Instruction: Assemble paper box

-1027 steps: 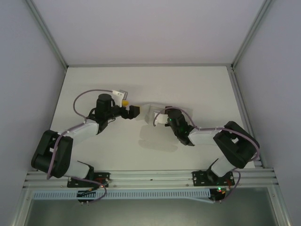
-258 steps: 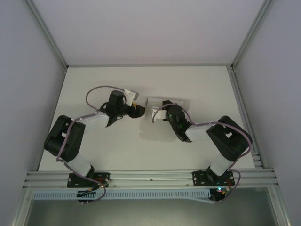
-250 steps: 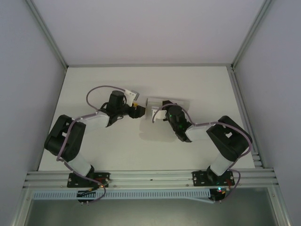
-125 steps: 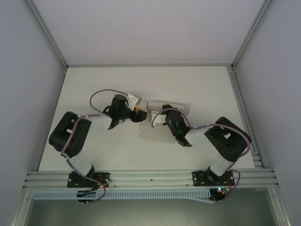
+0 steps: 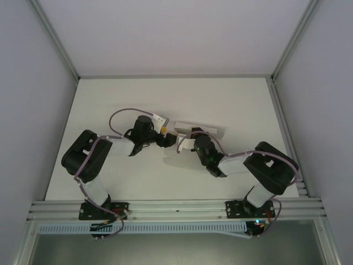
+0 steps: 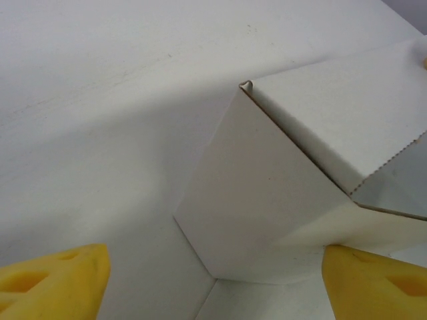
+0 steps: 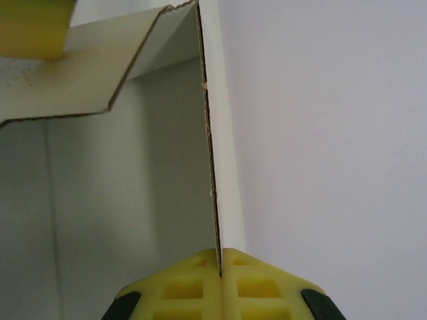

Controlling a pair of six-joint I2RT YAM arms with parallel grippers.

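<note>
The paper box point(image 5: 203, 130) is a partly folded piece of white card near the table's middle. My right gripper point(image 5: 189, 140) is shut on the edge of one upright wall point(image 7: 229, 133), and its yellow fingers point(image 7: 193, 283) pinch the card between them. My left gripper point(image 5: 165, 138) is open just left of the box. In the left wrist view a folded corner panel point(image 6: 267, 200) of the box lies between its spread yellow fingertips point(image 6: 57, 280). The right-hand fingertip point(image 6: 373, 283) is at the panel's lower edge. One left finger pad point(image 7: 33, 23) also appears by a raised flap point(image 7: 100, 73).
The white table point(image 5: 110, 94) is walled by pale panels on three sides, with aluminium posts at the corners. A metal rail point(image 5: 176, 208) carrying both arm bases runs along the near edge. Purple cables loop over each wrist.
My left arm has swung right up to the box and its jaws have narrowed slightly. My right gripper has kept its grip while the box shifted slightly and tilted.
</note>
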